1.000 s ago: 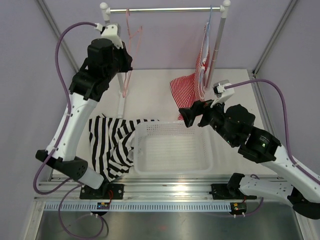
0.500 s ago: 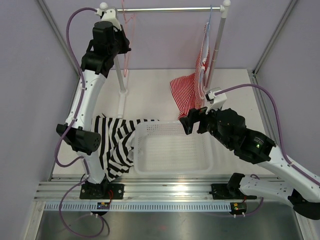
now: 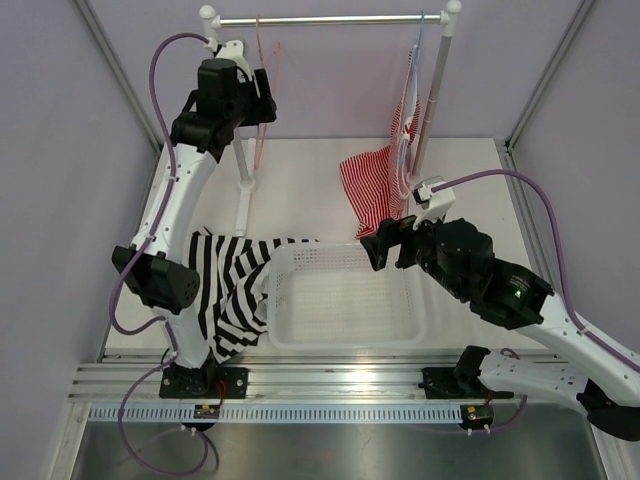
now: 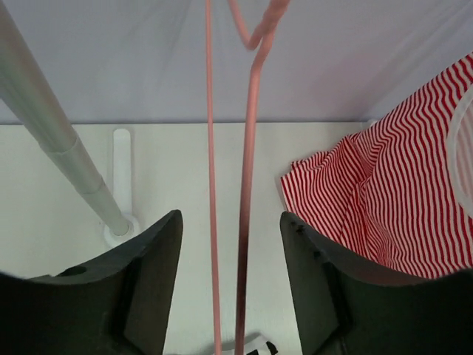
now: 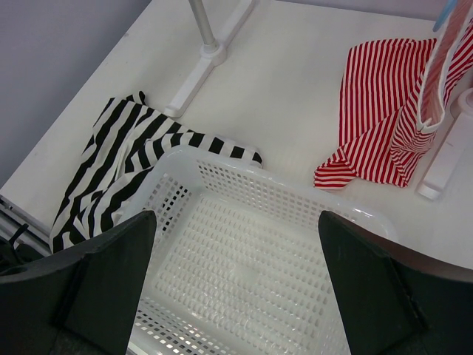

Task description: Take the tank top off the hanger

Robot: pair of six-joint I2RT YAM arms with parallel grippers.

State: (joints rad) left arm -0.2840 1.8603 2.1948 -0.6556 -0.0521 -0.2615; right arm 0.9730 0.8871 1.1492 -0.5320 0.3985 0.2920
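Observation:
The black-and-white striped tank top (image 3: 222, 290) lies crumpled on the table left of the basket, off the hanger; the right wrist view shows the tank top (image 5: 111, 159) touching the basket's left corner. The bare pink hanger (image 3: 260, 148) hangs from the left end of the rail. My left gripper (image 3: 264, 100) is raised beside it, open, and the hanger's two wires (image 4: 249, 185) run between its fingers (image 4: 159, 281) without touching either. My right gripper (image 3: 375, 245) hovers open over the basket, nothing between its fingers (image 5: 111, 274).
A white perforated basket (image 3: 345, 252) sits at the table's middle. A red-and-white striped top (image 3: 370, 180) hangs from a pale blue hanger at the rail's (image 3: 340, 18) right end, its hem on the table. The rack's left post (image 3: 241, 165) stands just beside my left arm.
My left arm held the pink hanger on the rail, then its jaws opened and let it go. The right gripper sank slightly and stayed open.

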